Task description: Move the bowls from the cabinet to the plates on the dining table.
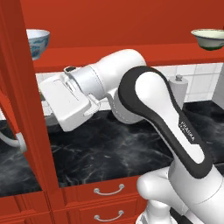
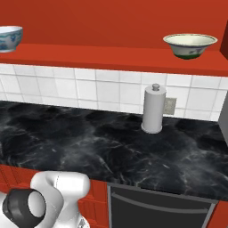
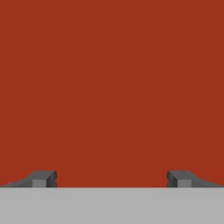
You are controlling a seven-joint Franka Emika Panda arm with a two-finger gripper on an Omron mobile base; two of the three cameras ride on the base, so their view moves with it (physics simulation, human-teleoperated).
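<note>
The gripper (image 3: 112, 179) has its fingers spread wide, empty, a red cabinet panel (image 3: 112, 87) straight ahead of them; pushing forward risks ramming it, missing both bowls.

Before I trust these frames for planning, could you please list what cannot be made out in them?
- White-blue bowl: left base view, partly behind the red cabinet frame; right base view, cut by the left edge.
- Gripper: hand view, open fingers against flat red; which surface is unclear.
- Cream bowl: inside hidden below its rim.
</note>
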